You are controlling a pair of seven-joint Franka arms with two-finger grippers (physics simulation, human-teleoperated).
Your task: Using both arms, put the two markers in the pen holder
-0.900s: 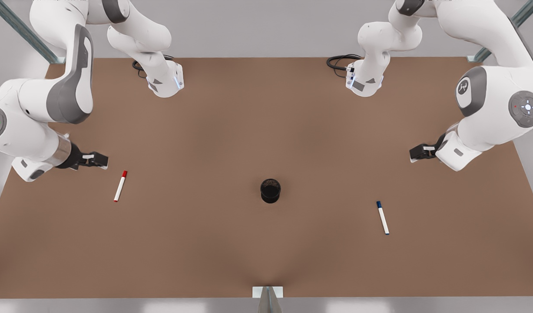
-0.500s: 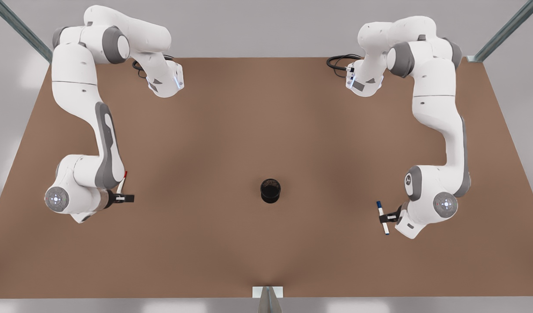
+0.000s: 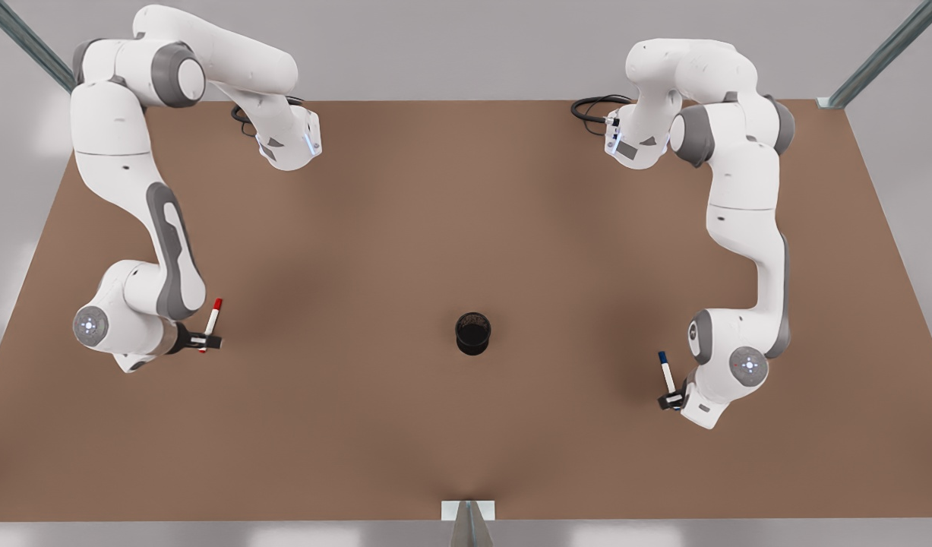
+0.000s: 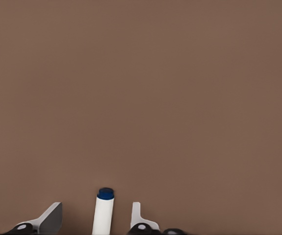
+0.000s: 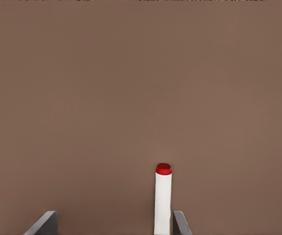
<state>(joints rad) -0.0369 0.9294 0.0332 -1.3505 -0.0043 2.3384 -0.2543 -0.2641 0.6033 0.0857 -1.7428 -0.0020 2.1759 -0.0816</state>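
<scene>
My left fingers (image 4: 50,218) are standing apart with the blue-capped marker (image 4: 103,213) lying between them, untouched on either side; my right fingers (image 5: 179,223) are spread too, the red-capped marker (image 5: 163,200) sitting just beside one pad, and I cannot say whether that pad is touching it yet. In the front view my left gripper (image 3: 669,400) is hovering over the tail end of the blue-capped marker (image 3: 666,372) at about four o'clock from the pen holder (image 3: 473,333), and my right gripper (image 3: 201,342) is straddling the lower end of the red-capped marker (image 3: 211,322) out at nine o'clock. Both pens are lying flat on the table (image 3: 466,228), well apart from the cup.

I am judging these markers to be light, stiff and smooth-barrelled, so likely to roll or slip under a glancing squeeze. I am favouring a hold across the white barrel, squarely, and nearer the middle than where I am now would swing less when I tip each pen upright over the short cup.

Compared with half a second ago, both arms have pulled in and lowered a little: my right gripper has slid towards the red pen's tail, uncovering its cap, and my left has shifted down to the blue pen's tail.
</scene>
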